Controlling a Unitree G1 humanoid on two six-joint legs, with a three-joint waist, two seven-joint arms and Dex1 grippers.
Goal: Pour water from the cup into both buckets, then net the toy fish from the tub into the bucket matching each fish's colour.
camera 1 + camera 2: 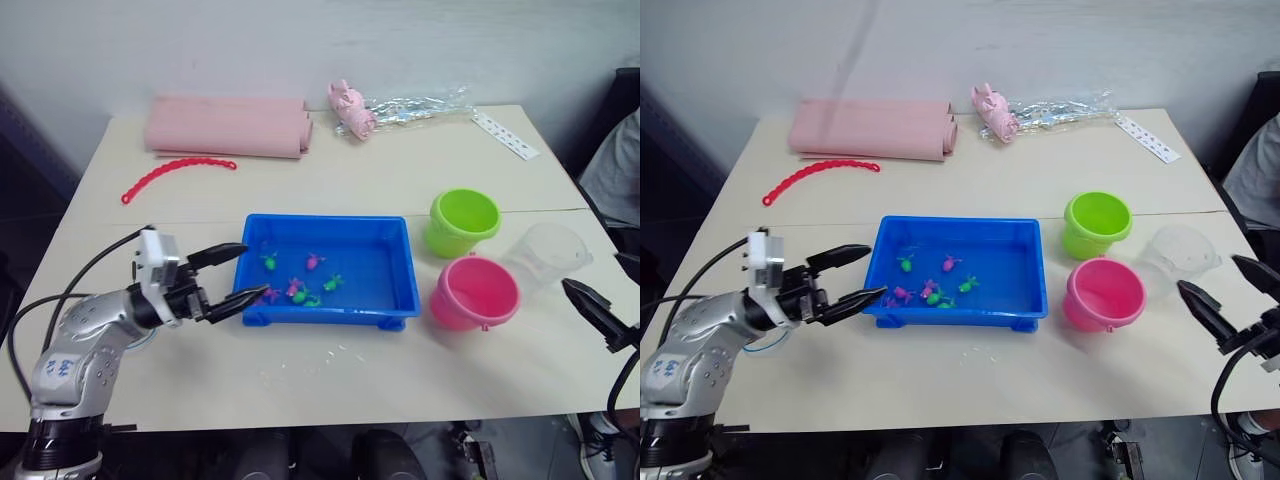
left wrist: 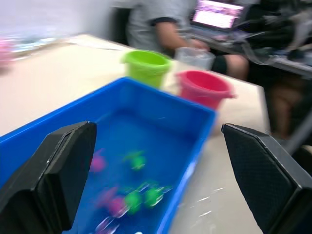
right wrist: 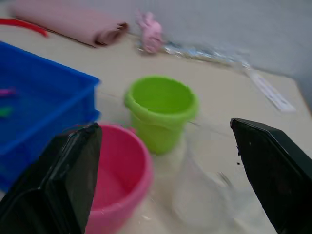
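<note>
1. Gaping wide and gripping nothing, the left hand sits at the tub's left end, one finger over the rim corner and the other just outside the wall.
2. Spread just as wide and equally empty, the right hand hovers well to the right of the tub, just beyond the cup.
3. Tiny fish lie in the tub's left half, green ones and pink ones mixed, clustered toward the near wall.
4. Right of the tub stand both buckets: the green bucket farther back, the pink bucket nearer the front, the two almost touching.
5. Upright beside the buckets on the side away from the tub stands the clear cup; I cannot tell whether it holds water.
6. Behind the tub, near the wall, lie a rolled pink cloth, a pale pink toy with a crinkled clear wrapper, and a white strip.
7. Left of the tub and farther back, a red chain curves across the bench.
8. Beyond the bench's right end sits a person, seen in the left wrist view.
</note>
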